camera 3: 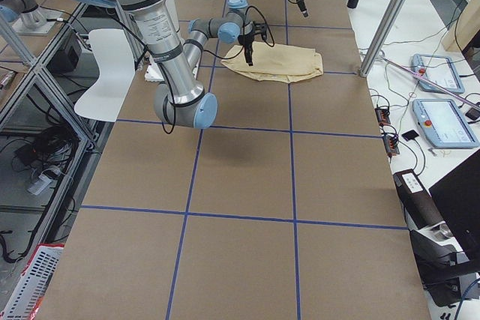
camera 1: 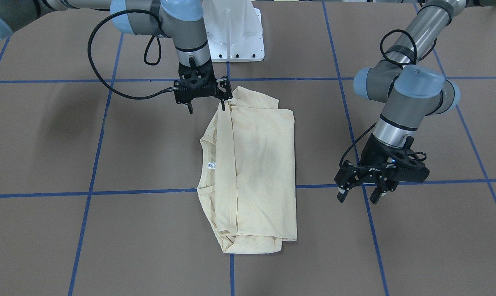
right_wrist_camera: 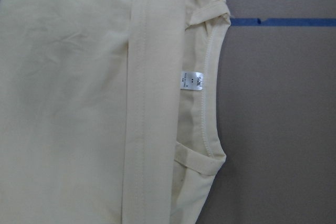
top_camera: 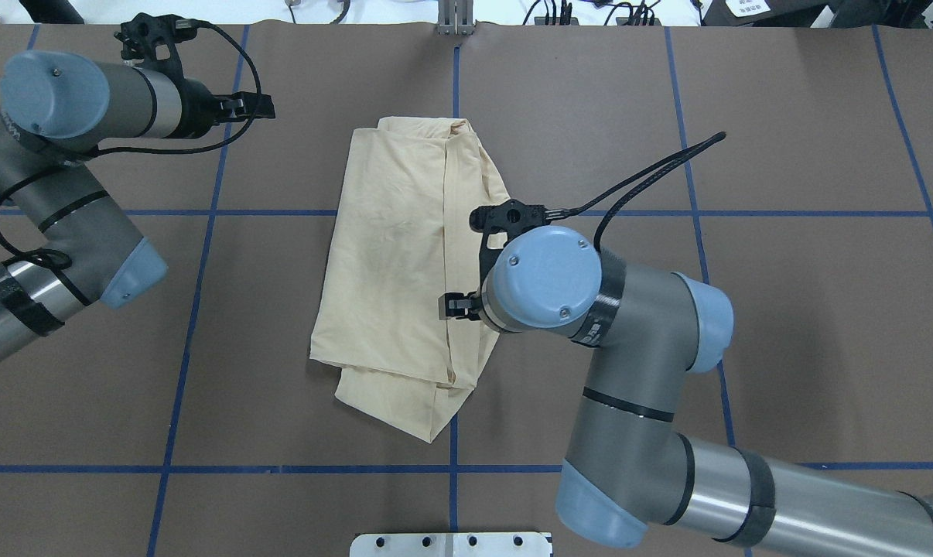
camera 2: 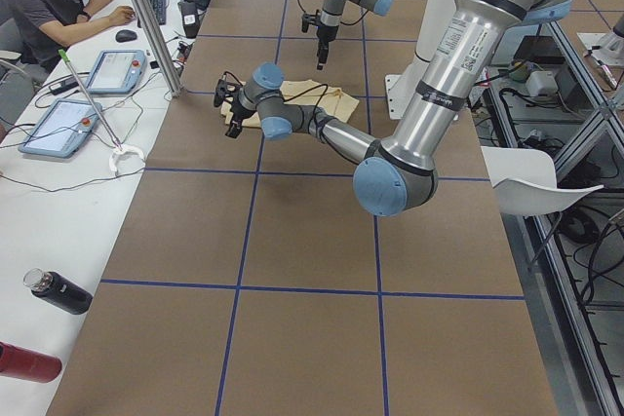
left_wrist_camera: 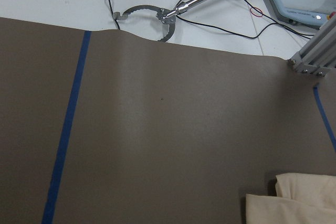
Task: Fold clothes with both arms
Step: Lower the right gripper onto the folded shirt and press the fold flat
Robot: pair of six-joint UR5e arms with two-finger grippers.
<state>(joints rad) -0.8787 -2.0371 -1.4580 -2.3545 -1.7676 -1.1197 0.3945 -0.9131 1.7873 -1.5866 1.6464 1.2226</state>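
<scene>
Two grippers, both empty. The cream T-shirt point(camera 1: 256, 164) lies part-folded mid-table point(camera 1: 108, 144), neck label point(camera 1: 211, 165) showing. Right gripper point(camera 1: 206, 107) hangs spread at the shirt's robot-side corner. Left gripper point(camera 1: 359, 197), also spread, stands well apart. Judged between folds; next fold needs matched grasps at both ends.

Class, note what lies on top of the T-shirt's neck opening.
The T-shirt's own folded-over panel, edged by a stitched hem band, lies over part of the neck opening. The white label shows beside it. Everything beneath the panel is covered.
</scene>
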